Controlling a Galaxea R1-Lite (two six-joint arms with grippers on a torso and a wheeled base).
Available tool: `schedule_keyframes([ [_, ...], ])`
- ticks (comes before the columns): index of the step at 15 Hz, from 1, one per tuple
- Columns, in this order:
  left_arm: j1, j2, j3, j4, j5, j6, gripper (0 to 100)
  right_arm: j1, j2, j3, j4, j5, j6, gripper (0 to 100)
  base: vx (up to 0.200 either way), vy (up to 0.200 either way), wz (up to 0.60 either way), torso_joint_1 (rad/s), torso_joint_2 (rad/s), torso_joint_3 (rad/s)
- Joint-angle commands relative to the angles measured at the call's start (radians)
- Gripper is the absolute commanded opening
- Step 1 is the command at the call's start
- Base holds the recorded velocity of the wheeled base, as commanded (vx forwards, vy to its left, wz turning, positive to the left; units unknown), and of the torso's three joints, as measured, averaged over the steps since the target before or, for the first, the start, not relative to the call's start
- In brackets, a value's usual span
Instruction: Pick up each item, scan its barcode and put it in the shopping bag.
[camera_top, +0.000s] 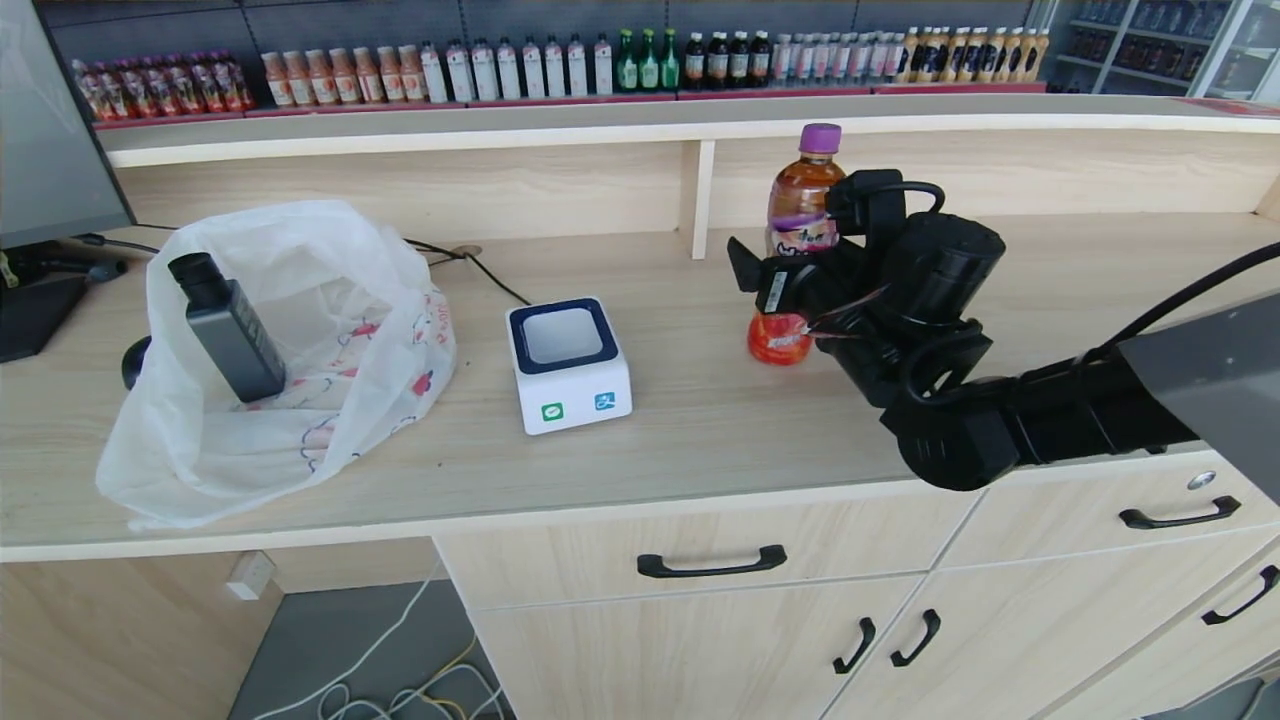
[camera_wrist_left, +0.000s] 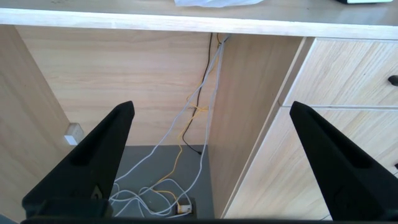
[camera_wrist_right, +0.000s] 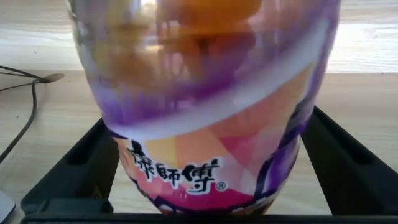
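Observation:
A tea bottle (camera_top: 803, 195) with a purple cap and an orange and purple label stands upright on the wooden counter (camera_top: 700, 420), right of the middle. My right gripper (camera_top: 790, 272) is open around its lower half, one finger on each side, and the bottle (camera_wrist_right: 205, 93) nearly fills the gap between the fingers (camera_wrist_right: 74, 168). The white scanner box (camera_top: 567, 365) sits at the counter's middle. At the left lies the open plastic shopping bag (camera_top: 350, 330) with a dark grey bottle (camera_top: 230, 325) in it. My left gripper (camera_wrist_left: 211, 124) is open and holds nothing, below the counter edge.
A dark monitor (camera_top: 50, 130) and cables stand at the counter's far left. A raised wooden ledge (camera_top: 700, 170) runs behind the counter, with shelves of drinks beyond. Drawers with black handles (camera_top: 712, 565) are under the counter; loose cables (camera_wrist_left: 180, 186) lie in the recess.

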Motion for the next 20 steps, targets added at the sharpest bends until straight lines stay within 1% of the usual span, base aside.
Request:
schedule_keyframes([
  [1,0.0,0.0,0.0,0.0,0.0,0.0,100,0.0,0.003,-0.024,0.008,0.0,-0.001,100,0.0,0.0,0.0,0.0,0.0,0.0],
  [5,0.0,0.0,0.0,0.0,0.0,0.0,100,0.0,0.001,-0.03,0.008,0.0,-0.001,100,0.0,0.0,0.0,0.0,0.0,0.0],
  [6,0.0,0.0,0.0,0.0,0.0,0.0,100,0.0,0.001,-0.03,0.008,-0.002,-0.001,0,0.0,0.0,0.0,0.0,0.0,0.0],
  [10,0.0,0.0,0.0,0.0,0.0,0.0,100,0.0,-0.011,-0.046,0.008,-0.002,-0.003,0,0.0,0.0,0.0,0.0,0.0,0.0],
  [20,0.0,0.0,0.0,0.0,0.0,0.0,100,0.0,-0.091,-0.033,0.011,0.001,-0.003,0,0.0,0.0,0.0,0.0,0.0,0.0],
])
